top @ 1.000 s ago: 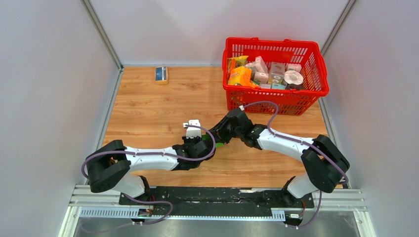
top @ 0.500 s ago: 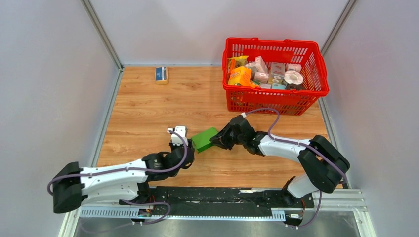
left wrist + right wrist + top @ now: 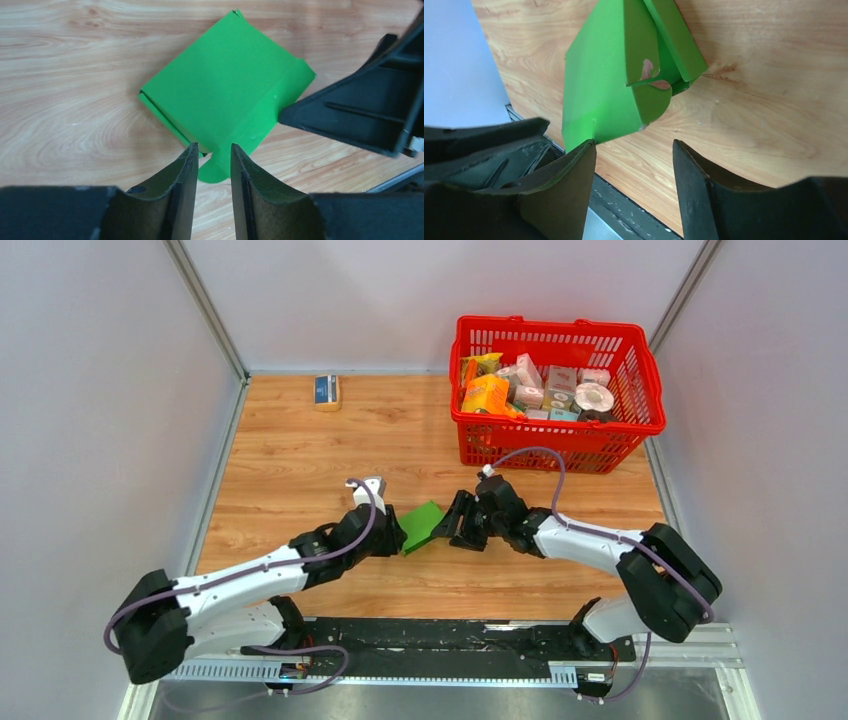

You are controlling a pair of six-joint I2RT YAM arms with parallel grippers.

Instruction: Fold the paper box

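Left pincer (image 3: 213, 147) barely parted, right pincer (image 3: 634, 143) wide, perhaps touching paper box (image 3: 225, 90); wooden table (image 3: 300, 450).

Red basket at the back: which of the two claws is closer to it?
The right. The right gripper is right of the paper box, in front of the red basket; the left gripper is left of the box, farther off.

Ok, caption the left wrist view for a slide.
Left tool, narrowly open, poised at a flap of the green paper box.
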